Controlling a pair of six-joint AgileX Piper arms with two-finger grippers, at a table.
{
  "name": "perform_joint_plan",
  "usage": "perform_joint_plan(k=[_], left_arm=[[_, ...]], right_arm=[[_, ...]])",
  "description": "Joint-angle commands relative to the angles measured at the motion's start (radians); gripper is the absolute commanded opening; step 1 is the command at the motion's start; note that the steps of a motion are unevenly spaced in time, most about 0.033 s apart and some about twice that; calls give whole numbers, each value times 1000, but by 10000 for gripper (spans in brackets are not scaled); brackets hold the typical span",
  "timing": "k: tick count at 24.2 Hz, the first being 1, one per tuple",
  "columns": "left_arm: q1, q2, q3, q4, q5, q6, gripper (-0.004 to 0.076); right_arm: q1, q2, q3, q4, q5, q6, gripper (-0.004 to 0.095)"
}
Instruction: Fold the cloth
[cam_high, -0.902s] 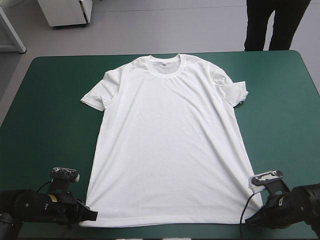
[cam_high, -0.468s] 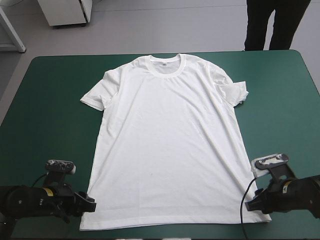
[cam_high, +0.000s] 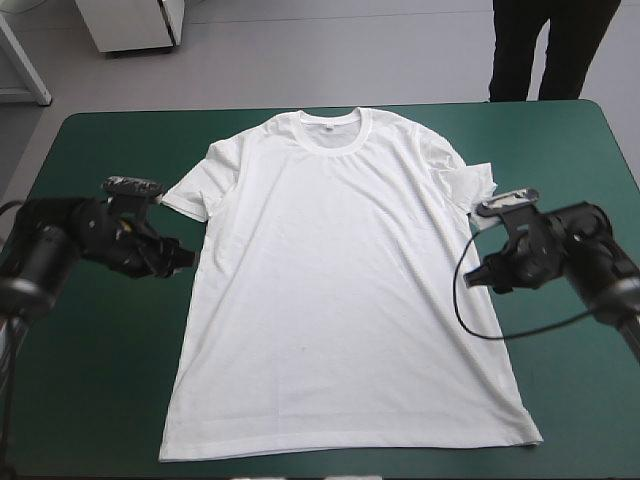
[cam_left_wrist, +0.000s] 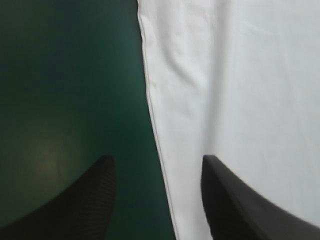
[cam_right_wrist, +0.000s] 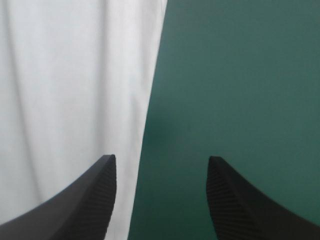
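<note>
High view: left tool (cam_high: 182, 258) and right tool (cam_high: 482, 276), both spread and empty, shifting from hem corners to sides of T-shirt (cam_high: 340, 280) below sleeves; lengthwise fold probably beginning.

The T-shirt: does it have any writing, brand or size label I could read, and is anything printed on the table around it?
Neck label inside the collar of the T-shirt: a small grey mark, too small to read.
Front of the T-shirt: plain white, no print.
Teal-green cover: no words, numbers or signs.
Both wrist views: only plain cloth and cover, no text.
</note>
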Motion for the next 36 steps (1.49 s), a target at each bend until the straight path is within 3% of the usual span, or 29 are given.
perform_joint_plan(k=[1,10,15,17,22,25,36], left_arm=[[-2,139,-129,-16,-51,-2,389],[-2,446,-316,-55,-53,45,389],[-2,493,-320,-36,-68,47,384],[-2,518,-320,-59,-63,47,353],[-5,559,-318,-105,-54,68,170],[-5,559,-318,-144,-34,108,-8],[-25,549,-318,-160,-17,131,-9]], right_arm=[[2,129,-163,23,-36,-17,521],[-1,315,-409,100,-21,-63,521],[-76,318,-413,158,-48,-81,521],[-114,324,-413,216,-51,-101,521],[-138,368,-413,303,-38,-161,521],[-138,410,-413,359,-38,-189,521],[-138,554,-497,330,-29,-222,521]])
